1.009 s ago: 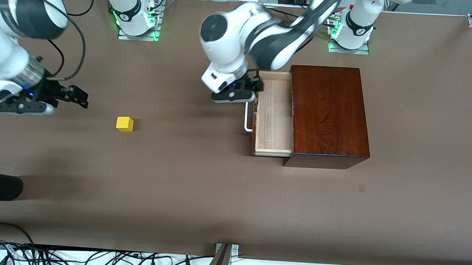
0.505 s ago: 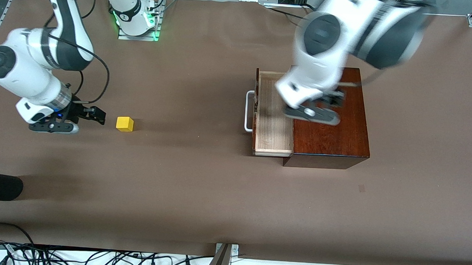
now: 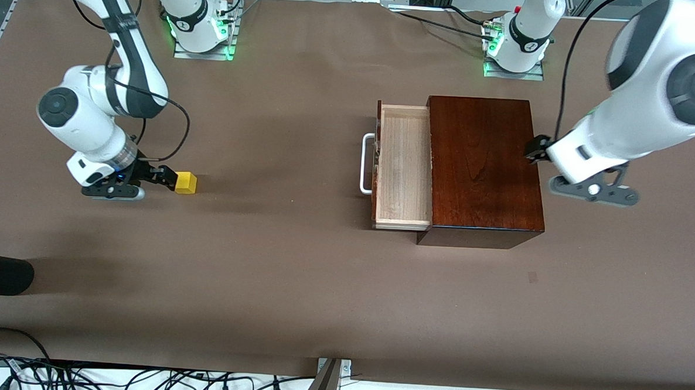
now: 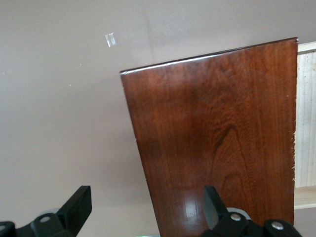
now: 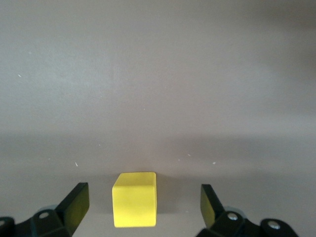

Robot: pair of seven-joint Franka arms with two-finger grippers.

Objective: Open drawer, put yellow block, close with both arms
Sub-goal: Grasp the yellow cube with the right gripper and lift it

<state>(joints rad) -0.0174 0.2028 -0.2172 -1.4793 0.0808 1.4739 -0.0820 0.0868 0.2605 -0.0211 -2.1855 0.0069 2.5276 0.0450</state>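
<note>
Both tools spread; right tool point(image 3: 166, 178) beside yellow block point(image 3: 185, 182); left tool point(image 3: 534, 150) over box point(image 3: 483, 166) edge.

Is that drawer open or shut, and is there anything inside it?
Open and empty: the drawer sticks out of the box, showing bare pale wood. The yellow block sits on the table.

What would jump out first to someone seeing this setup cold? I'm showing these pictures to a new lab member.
Probably the dark wooden box toward the left arm's end of the table, its drawer pulled open and empty. Next, the yellow block toward the right arm's end, with the right gripper open and coming down, the block below its fingers and still ungripped. The left gripper hangs open over the box's edge away from the drawer.
</note>
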